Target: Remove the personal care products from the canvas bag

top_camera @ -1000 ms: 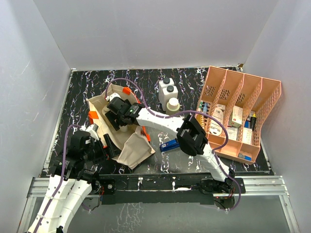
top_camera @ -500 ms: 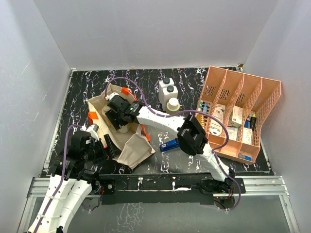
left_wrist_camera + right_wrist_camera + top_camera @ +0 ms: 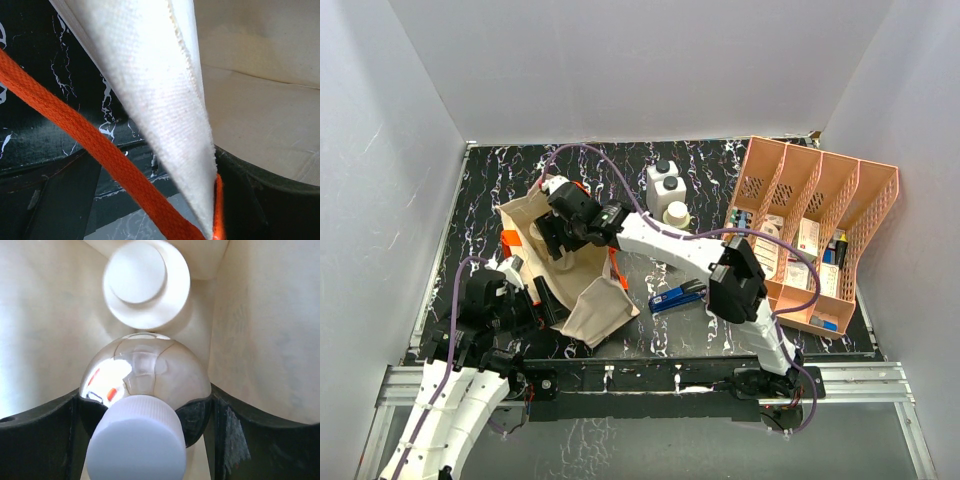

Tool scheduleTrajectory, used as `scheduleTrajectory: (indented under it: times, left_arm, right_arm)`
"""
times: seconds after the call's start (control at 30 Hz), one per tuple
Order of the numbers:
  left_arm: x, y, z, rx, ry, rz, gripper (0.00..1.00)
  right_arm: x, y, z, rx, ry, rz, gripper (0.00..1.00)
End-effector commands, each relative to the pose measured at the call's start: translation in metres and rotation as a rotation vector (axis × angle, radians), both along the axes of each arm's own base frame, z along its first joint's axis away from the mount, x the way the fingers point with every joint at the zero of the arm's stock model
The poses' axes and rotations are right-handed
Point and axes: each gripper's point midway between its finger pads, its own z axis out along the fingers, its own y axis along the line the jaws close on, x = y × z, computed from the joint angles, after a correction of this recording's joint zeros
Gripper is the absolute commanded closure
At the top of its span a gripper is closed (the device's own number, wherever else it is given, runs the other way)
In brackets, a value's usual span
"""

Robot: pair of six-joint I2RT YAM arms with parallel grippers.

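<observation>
The canvas bag (image 3: 595, 305) lies open on the black table, orange straps at its rim. My right gripper (image 3: 558, 238) reaches down inside it. In the right wrist view that gripper (image 3: 145, 415) is shut on the large clear bottle (image 3: 150, 370), a round one with a white ribbed cap, both fingers touching its sides. Just beyond it a pale round-capped bottle (image 3: 146, 282) stands on the bag's floor (image 3: 260, 315). My left gripper (image 3: 535, 300) is open at the bag's near rim, with the cloth edge (image 3: 165, 100) and an orange strap (image 3: 100, 150) between its fingers. Two white black-capped bottles (image 3: 667, 183) and a cream cylinder (image 3: 676, 215) stand outside.
A blue-black stapler (image 3: 678, 297) lies right of the bag, under my right arm. The salmon-pink organizer (image 3: 820, 200) with cartons fills the right side. Grey walls close in the table on three sides.
My right gripper has narrowed onto the clear bottle, and its wrist has shifted toward the far side of the bag. The right elbow swung right, uncovering the stapler. The left arm is still.
</observation>
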Motion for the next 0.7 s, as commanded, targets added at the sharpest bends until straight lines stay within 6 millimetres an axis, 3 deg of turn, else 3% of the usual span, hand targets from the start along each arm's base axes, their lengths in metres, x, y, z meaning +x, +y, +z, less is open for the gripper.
scheduleTrajectory:
  times: [0.0,0.33,0.5,0.57,0.6,0.67]
  left_arm:
    - [0.002,0.000,-0.001,-0.003,-0.003,-0.009,0.17]
    - [0.004,0.000,-0.002,-0.006,-0.001,-0.012,0.17]
    - [0.006,0.000,-0.002,-0.012,0.001,-0.009,0.17]
    - [0.007,0.001,-0.002,-0.014,0.002,-0.008,0.17]
    - [0.007,0.001,-0.002,-0.015,0.005,-0.008,0.17]
    - [0.007,0.001,-0.002,-0.017,0.006,-0.010,0.17]
  right_arm:
    - [0.008,0.013,0.155,0.418,-0.160,-0.008,0.92]
    - [0.000,-0.010,0.224,0.685,-0.079,0.046,0.92]
    - [0.001,-0.034,0.254,0.831,-0.024,0.068,0.92]
    - [0.006,-0.042,0.256,0.866,0.009,0.067,0.92]
    - [0.003,-0.052,0.273,0.902,0.001,0.076,0.92]
    - [0.005,-0.064,0.283,0.944,0.015,0.081,0.92]
